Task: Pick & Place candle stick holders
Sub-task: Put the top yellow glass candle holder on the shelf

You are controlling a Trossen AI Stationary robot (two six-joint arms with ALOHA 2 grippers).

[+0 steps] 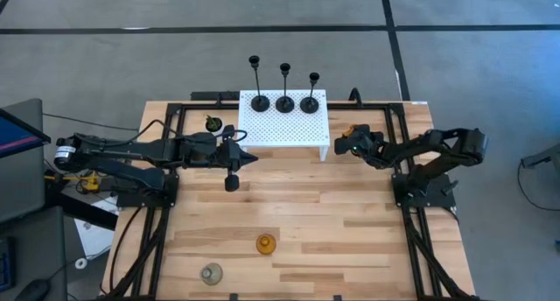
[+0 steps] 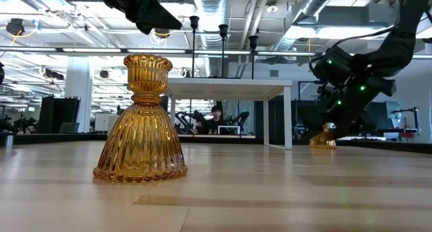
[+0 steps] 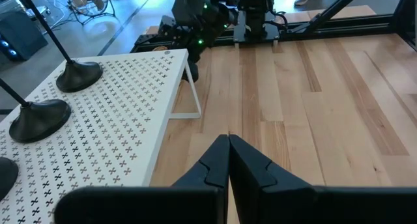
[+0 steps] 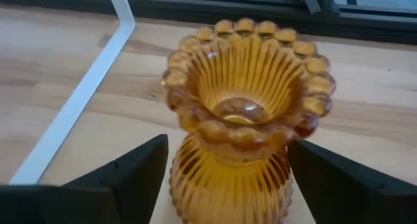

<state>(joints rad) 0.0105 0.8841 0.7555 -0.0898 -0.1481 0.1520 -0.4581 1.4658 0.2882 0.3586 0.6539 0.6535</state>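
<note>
Three black thin-stemmed holders [image 1: 285, 101] stand on their round bases on the white perforated stand [image 1: 280, 130]. One amber glass holder [image 1: 266, 244] and a clear-grey one [image 1: 211, 273] stand on the table near its front edge. A second amber holder [image 4: 241, 120] stands upright on the table beside the stand's right end. My right gripper [image 4: 228, 149] is open, one finger on each side of its bulbous body. My left gripper [image 3: 228, 142] is shut and empty above the table, near the stand's front left corner. My right gripper's fingers [image 4: 140, 168] stand close to the two sides of the amber holder's lower body [image 4: 228, 185], coming in slanting from above on the table's right. I cannot tell whether they touch it. The holder stands upright with its base on the table [image 2: 324, 143].
A small pot with a green plant [image 1: 212, 122] stands left of the stand. The stand's white leg [image 4: 78, 107] is close beside my right gripper. Bare wood lies between the stand and the two front holders. A person sits in the room beyond the table [image 2: 216, 114].
</note>
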